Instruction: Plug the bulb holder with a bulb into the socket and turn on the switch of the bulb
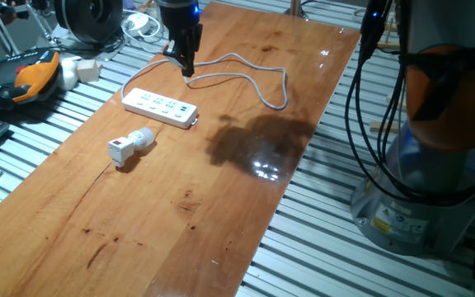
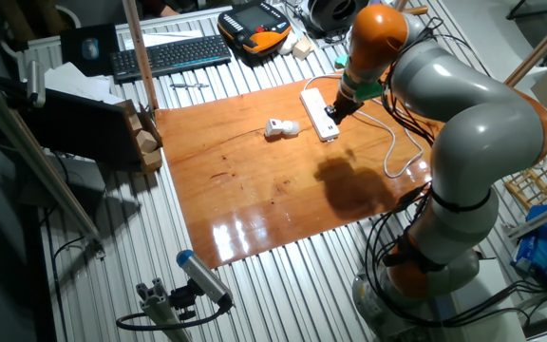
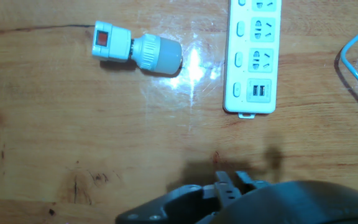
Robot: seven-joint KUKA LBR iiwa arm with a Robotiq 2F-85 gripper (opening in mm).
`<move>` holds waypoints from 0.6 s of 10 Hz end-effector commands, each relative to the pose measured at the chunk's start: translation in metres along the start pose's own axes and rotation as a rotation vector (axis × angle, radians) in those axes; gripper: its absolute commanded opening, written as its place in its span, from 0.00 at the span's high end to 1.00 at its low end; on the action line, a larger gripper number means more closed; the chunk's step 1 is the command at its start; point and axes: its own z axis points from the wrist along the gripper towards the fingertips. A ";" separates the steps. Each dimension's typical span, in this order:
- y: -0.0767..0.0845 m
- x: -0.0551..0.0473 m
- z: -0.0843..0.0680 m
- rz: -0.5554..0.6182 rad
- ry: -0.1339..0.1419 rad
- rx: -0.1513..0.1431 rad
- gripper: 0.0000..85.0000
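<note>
The bulb holder (image 1: 121, 152) lies on its side on the wooden table, its red switch (image 1: 116, 150) facing the front, with the white bulb (image 1: 143, 137) fitted to it. The socket strip (image 1: 161, 106) lies just behind it, its cable (image 1: 258, 81) looping to the right. My gripper (image 1: 186, 68) hangs near the strip's right end, fingers together and holding nothing. The hand view shows the holder (image 3: 112, 43), its switch (image 3: 102, 40), the bulb (image 3: 160, 53), the strip (image 3: 252, 56) and my fingertips (image 3: 232, 180) at the bottom edge. The other fixed view shows the gripper (image 2: 334, 106) over the strip (image 2: 318, 112), next to the holder (image 2: 275, 128).
The table (image 1: 180, 223) ends at a slatted metal bench on all sides. An orange pendant (image 1: 33, 76) and a small white block (image 1: 87, 69) lie off its left edge. A keyboard (image 2: 171, 54) lies beyond the table. The arm's base (image 1: 423, 206) stands to the right.
</note>
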 end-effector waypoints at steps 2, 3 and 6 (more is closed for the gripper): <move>0.005 -0.001 0.005 0.019 -0.008 0.005 1.00; 0.009 -0.003 0.009 0.031 -0.014 0.008 1.00; 0.020 -0.012 0.021 0.053 -0.019 0.002 1.00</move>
